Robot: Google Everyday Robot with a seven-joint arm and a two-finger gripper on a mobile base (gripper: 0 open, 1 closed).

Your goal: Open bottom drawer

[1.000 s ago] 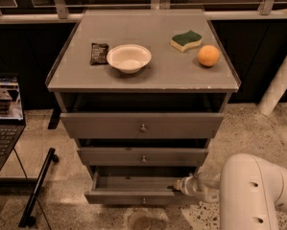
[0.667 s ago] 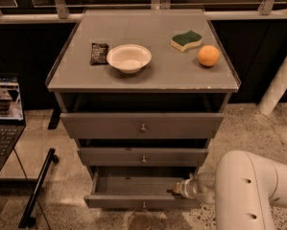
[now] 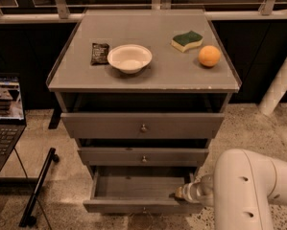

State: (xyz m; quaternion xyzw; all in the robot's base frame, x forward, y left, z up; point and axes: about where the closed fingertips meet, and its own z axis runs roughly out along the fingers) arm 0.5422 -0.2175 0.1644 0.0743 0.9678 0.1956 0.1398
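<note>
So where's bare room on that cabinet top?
The cabinet top is bare along the back behind the bowl and along its front edge. Sponge and orange crowd the right; the packet flanks the bowl. The end effector is at the bottom drawer's right end.

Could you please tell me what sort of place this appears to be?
Probably a robot-testing lab or office: an open laptop on a stand, a speckled hard floor, and a grey drawer cabinet. The gripper sits at the right end of the open bottom drawer.

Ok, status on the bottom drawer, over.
Tool at right front corner of bottom drawer. Drawer pulled well out. Laptop stand off to its left, apart.
</note>
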